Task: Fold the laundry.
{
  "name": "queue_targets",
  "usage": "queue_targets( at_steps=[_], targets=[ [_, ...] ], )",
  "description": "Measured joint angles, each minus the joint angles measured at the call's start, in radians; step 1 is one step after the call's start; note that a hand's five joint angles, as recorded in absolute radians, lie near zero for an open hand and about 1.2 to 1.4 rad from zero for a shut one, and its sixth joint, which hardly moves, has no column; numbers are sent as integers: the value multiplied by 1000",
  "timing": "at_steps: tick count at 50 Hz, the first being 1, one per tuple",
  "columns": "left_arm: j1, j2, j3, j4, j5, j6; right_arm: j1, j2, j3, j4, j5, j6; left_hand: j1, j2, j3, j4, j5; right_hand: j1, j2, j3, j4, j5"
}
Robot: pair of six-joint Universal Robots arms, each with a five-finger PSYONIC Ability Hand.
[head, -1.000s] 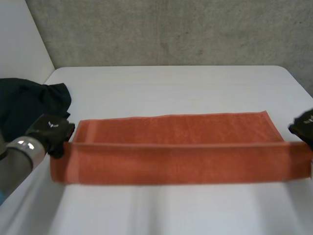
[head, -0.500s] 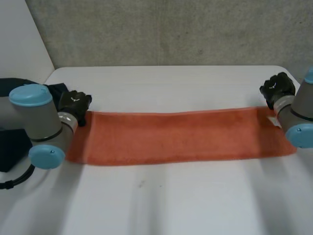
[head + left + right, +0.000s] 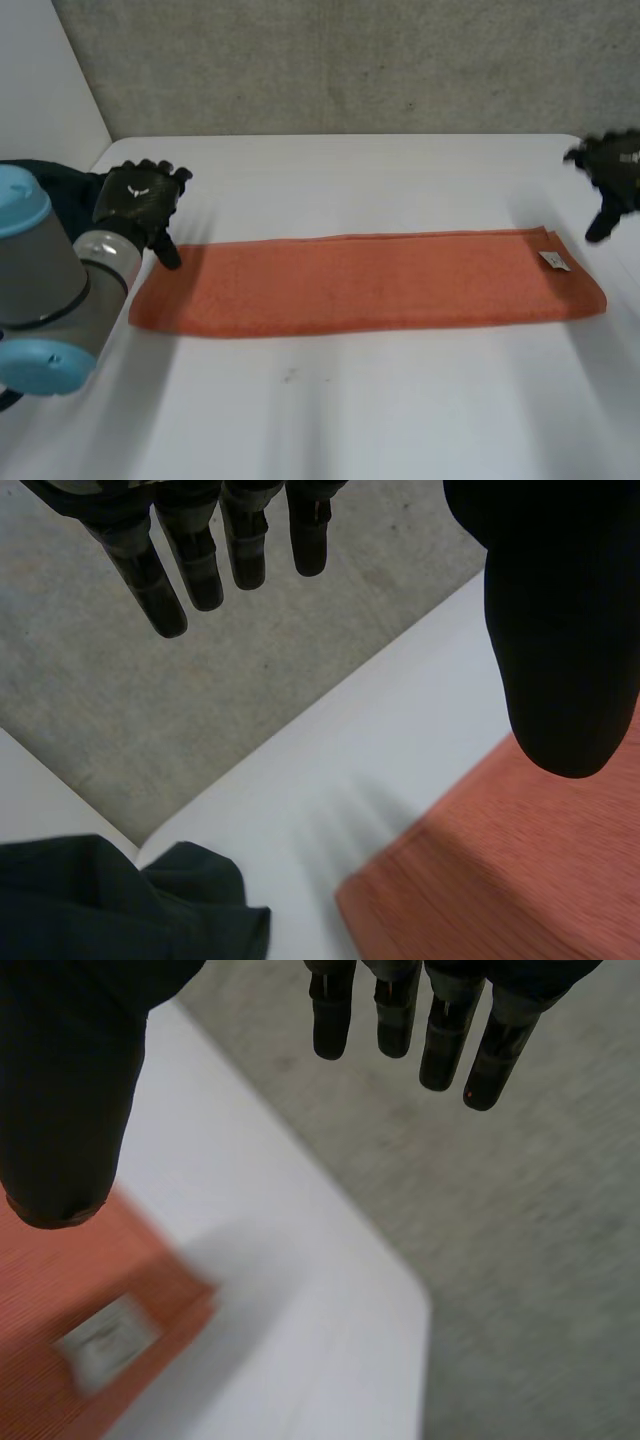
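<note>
Folded orange terry towel strip (image 3: 370, 282) lies on the white table (image 3: 350, 420), long axis running between left hand (image 3: 140, 203) and right hand (image 3: 612, 165). Both hands are spread and empty, each nearest its own end.

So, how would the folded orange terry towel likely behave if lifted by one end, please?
The orange terry towel would probably sag and unfold, since it lies limp and flat in a long folded strip. Its textured weave likely grips the white table, so a push would bunch it rather than slide it.
</note>
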Motion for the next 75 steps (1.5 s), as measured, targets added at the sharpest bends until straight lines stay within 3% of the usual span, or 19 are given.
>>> queue_targets(
  at_steps=[9,20,23,26,45,48,51,59,62,69,75],
  targets=[
    [-7,10,-78,42,0,-10,-88,30,190,21,-72,-165,0,0,0,0,0,169,199,219,206,180],
    [-7,-2,-77,48,0,-8,-126,149,192,-52,-130,-199,0,0,0,0,0,354,432,434,418,386],
    [-7,-2,-79,50,0,-8,-130,173,185,-84,-132,-195,0,0,0,0,0,709,857,841,829,795],
    [-7,-2,-81,51,-1,-8,-138,185,176,-109,-131,-190,0,0,0,0,0,767,954,953,942,899],
    [-6,4,-98,52,-3,-8,-286,171,139,-109,-126,-186,0,0,0,0,0,767,936,956,947,920],
    [-7,5,-101,52,-3,-8,-308,165,144,-101,-146,-187,0,0,0,0,0,323,449,467,457,444],
    [-8,5,-102,53,-3,-8,-324,147,168,-91,-211,-180,0,0,0,0,0,213,253,261,247,233],
    [-12,7,-110,52,-3,-9,-324,77,227,-89,-415,-126,0,0,0,0,0,198,236,233,212,199],
    [-16,8,-117,52,-3,-9,-321,76,233,-89,-455,-114,0,0,0,0,0,198,236,233,212,199],
    [-20,10,-125,53,-1,-10,-300,160,204,-91,-458,-118,0,0,0,0,0,222,259,284,271,251],
    [-20,10,-124,54,0,-10,-286,219,172,-92,-425,-142,0,0,0,0,0,334,413,416,399,368]
  ],
)
